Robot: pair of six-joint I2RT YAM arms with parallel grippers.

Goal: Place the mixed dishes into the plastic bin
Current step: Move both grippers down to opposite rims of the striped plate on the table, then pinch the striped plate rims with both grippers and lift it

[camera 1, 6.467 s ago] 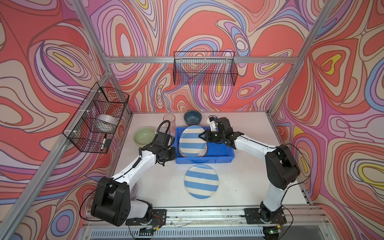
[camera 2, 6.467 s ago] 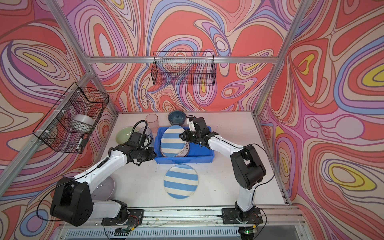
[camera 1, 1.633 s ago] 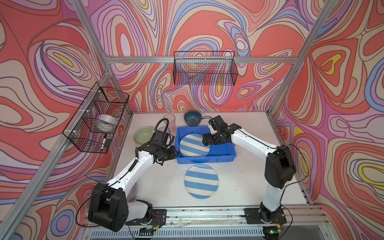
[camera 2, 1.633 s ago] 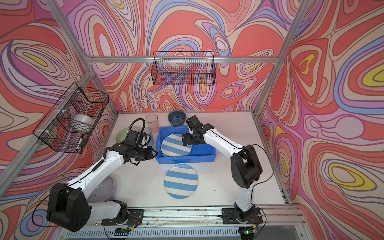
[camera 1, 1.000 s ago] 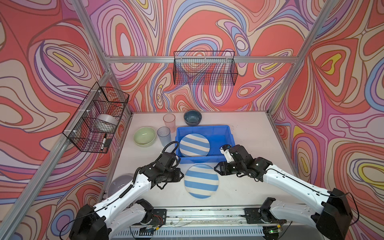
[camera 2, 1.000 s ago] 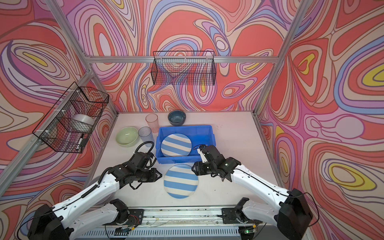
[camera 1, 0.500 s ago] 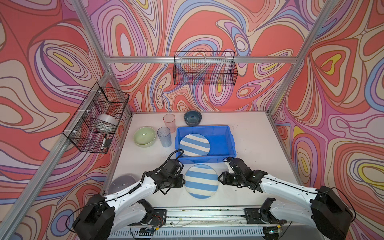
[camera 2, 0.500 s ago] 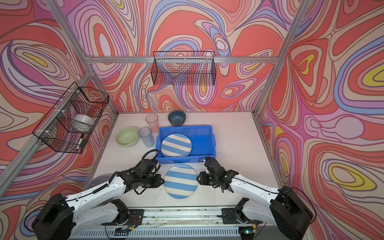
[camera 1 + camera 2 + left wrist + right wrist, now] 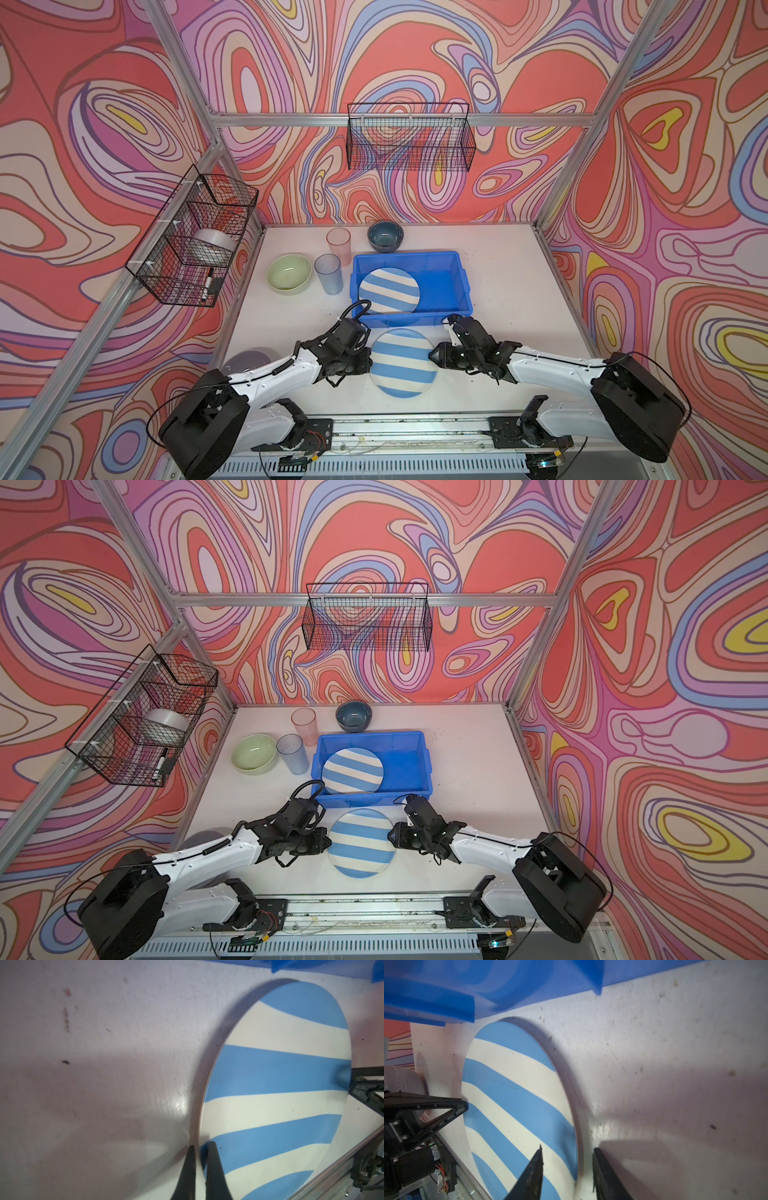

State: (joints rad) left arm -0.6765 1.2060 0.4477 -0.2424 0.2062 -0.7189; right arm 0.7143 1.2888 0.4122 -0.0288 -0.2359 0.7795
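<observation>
Left wrist view: left gripper (image 9: 201, 1148) has just clamped the round blue-and-white striped plate (image 9: 276, 1076) (right gripper (image 9: 568, 1149) astride its rim, half-open), readying a lift.

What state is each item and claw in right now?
left claw, shut on the front striped plate's rim
right claw, open, straddling that plate's opposite rim
front striped plate, on the table before the blue bin
second striped plate, inside the bin
blue bin, upright, holding two stacked plates
green bowl, upright, empty, outside bin
dark bowl, upright, empty, outside bin
bluish tumbler, upright, outside bin
pinkish tumbler, upright, outside bin
</observation>
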